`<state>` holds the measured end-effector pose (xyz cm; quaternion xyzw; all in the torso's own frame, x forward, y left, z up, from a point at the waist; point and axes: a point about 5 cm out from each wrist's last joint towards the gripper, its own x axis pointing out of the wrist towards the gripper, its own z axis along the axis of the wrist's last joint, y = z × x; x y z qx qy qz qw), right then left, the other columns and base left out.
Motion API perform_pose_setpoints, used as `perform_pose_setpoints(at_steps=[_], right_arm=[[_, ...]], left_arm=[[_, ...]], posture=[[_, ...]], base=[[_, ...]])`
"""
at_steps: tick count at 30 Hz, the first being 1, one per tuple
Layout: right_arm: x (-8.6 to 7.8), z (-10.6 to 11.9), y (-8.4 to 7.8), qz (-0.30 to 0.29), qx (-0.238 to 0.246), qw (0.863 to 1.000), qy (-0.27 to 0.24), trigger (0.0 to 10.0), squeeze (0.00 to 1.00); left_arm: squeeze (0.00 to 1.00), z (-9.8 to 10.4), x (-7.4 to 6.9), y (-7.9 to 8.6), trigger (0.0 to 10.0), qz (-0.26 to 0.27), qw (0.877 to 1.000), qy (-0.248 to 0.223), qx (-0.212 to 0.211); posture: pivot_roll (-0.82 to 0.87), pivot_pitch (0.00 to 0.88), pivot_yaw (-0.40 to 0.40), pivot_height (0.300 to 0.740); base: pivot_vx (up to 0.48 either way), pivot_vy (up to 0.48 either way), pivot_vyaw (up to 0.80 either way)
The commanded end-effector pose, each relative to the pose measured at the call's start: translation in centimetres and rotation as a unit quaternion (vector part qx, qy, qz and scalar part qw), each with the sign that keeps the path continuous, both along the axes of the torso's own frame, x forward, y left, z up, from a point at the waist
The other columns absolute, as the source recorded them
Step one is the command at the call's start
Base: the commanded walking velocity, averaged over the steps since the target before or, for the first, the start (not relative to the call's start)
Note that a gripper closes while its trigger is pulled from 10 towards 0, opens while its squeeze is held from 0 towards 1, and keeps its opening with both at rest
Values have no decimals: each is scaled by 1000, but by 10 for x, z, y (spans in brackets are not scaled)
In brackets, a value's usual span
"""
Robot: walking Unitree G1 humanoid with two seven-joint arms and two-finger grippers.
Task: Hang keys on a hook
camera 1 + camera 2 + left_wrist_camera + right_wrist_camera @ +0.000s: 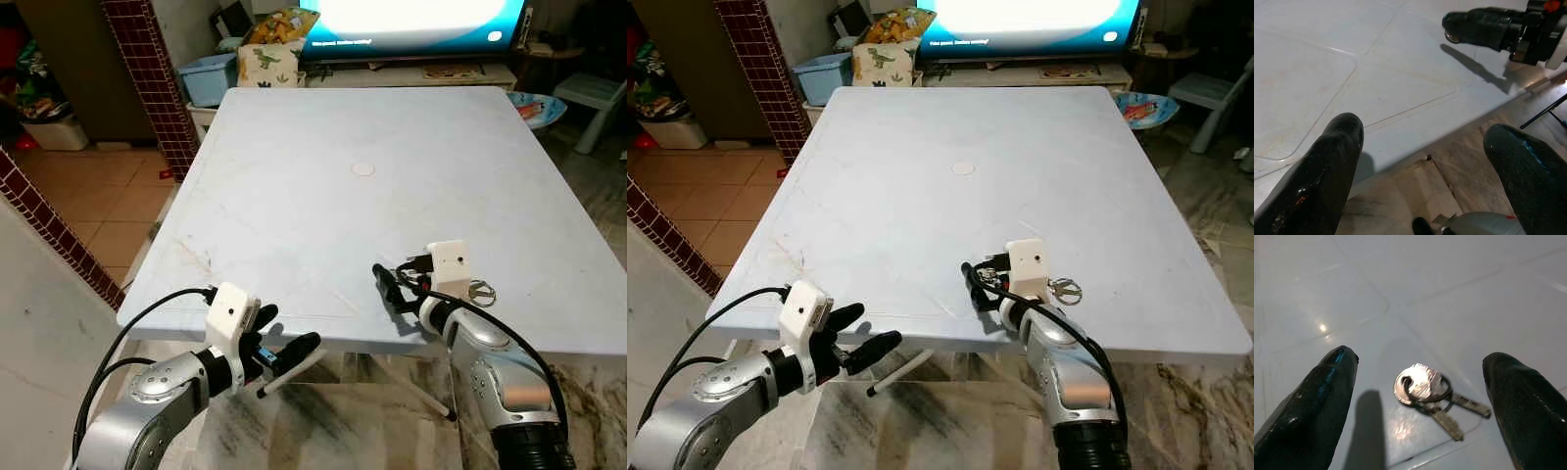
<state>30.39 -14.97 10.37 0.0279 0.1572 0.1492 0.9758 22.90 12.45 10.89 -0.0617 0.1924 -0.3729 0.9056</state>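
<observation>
Both arms are silver metal cylinders with black ribbed joints and black cables looping along them. Each wrist carries a small white box housing; the one at lower left of the head view has a small dark dot. The left gripper (284, 354) and right gripper (394, 284) have long, glossy black, round-tipped fingers (1312, 401).

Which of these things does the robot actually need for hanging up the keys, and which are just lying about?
For the job:
keys, lying on the table
right tool, open over them

Lying about:
blue bin
dinosaur-print bag
colourful bowl
left tool, open, idle
</observation>
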Motion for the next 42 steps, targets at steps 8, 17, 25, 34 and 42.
perform_pose_setpoints(at_steps=[8,17,25,34,42], right_arm=[[-5,-10,7,29,23,998,45,0,0],[-9,-15,5,37,13,997,65,0,0],[-10,-16,2,29,10,997,76,0,0],[-11,-19,-1,22,-5,996,88,0,0],[-13,-26,-5,6,-26,994,110,0,0]], left_arm=[[0,2,-4,-1,10000,-16,1000,4,5],[0,2,-5,-2,10000,-18,1000,7,4],[0,2,-4,-2,10000,-17,1000,6,6],[0,2,-3,-2,10000,-17,1000,3,8],[0,4,0,-1,10000,-7,1000,-6,11]], posture=[[25,104,73,740],[23,98,70,740],[23,98,70,740],[24,92,69,740],[22,95,69,740]], base=[[0,0,0],[0,0,0],[0,0,0],[0,0,0],[0,0,0]])
